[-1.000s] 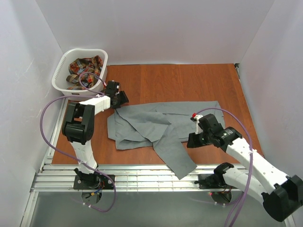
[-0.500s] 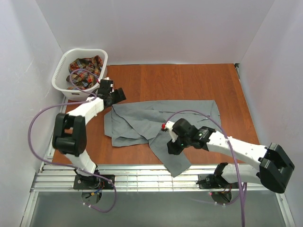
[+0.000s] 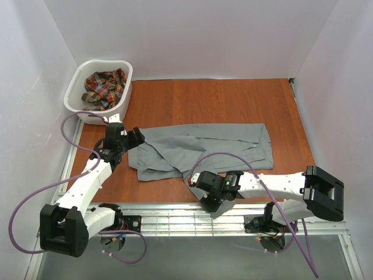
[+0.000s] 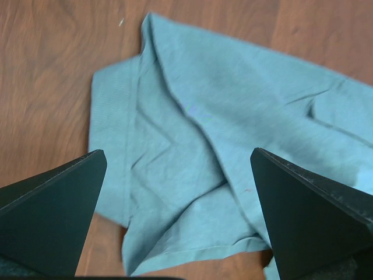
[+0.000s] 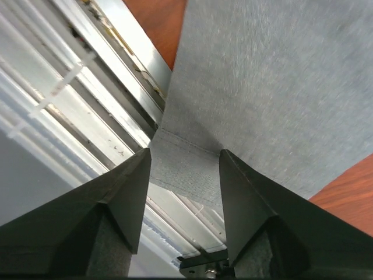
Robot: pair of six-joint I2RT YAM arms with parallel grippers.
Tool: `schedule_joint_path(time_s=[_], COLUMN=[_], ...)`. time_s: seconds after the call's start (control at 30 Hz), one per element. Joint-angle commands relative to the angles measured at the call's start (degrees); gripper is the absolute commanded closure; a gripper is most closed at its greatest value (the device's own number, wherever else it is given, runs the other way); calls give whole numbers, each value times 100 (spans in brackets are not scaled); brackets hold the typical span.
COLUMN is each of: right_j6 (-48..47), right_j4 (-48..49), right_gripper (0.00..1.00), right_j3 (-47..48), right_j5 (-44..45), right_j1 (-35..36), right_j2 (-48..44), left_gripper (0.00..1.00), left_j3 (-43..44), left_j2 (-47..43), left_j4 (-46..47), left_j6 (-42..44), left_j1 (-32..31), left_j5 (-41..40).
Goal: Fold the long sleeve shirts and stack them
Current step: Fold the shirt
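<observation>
A grey long sleeve shirt [image 3: 198, 143] lies spread across the wooden table [image 3: 233, 99], one sleeve running to the near edge. A plaid long sleeve shirt [image 3: 104, 87] is bunched in the basket. My left gripper [image 3: 135, 139] hovers at the grey shirt's left edge, open wide; its wrist view shows the creased shirt [image 4: 192, 116] below the empty left gripper [image 4: 178, 150]. My right gripper [image 3: 207, 201] is low over the sleeve end at the table's near edge. In its wrist view the sleeve cuff [image 5: 186, 169] lies between the parted fingers of the right gripper [image 5: 185, 150].
The white laundry basket [image 3: 93, 114] stands at the table's back left corner. Metal rails [image 3: 163, 213] run along the near edge, and the cuff hangs over these rails [image 5: 87, 99]. White walls close in the left, back and right sides.
My left gripper opened, let go of the shirt's left edge and drew back towards the near left. My right arm swung left and nearer, down to the sleeve cuff.
</observation>
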Motion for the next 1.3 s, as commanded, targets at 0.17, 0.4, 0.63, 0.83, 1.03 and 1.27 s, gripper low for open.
schedule_joint_path(time_s=[0.17,0.4,0.63,0.83,1.03,1.27], right_j6=[521,161,-103,-498,-683,-411], right_j4=[-188,23,487,796,674,252], right_gripper=[49,46,49,50,46,45], right_j3=[500,827,572,730,1134,643], right_j5=[1146,1069,262,102,559,375], right_j1=[283,248,-348,-964,-1141,-860], right_j2=[498,753,1069,1289,1369,457], left_gripper=[5,5,5,5,5,5], left_j3=[-469,-425,-425,-434,-434,-451], left_j2=[-169,-71,-98,-115,-115,-133], left_j4=[166,219,228,236,236,245], left_j6=[214,276,293,293,293,267], left_j1=[28,28,28,28,28,28], left_j5=[-361,-441,-458,-467,-458,-397])
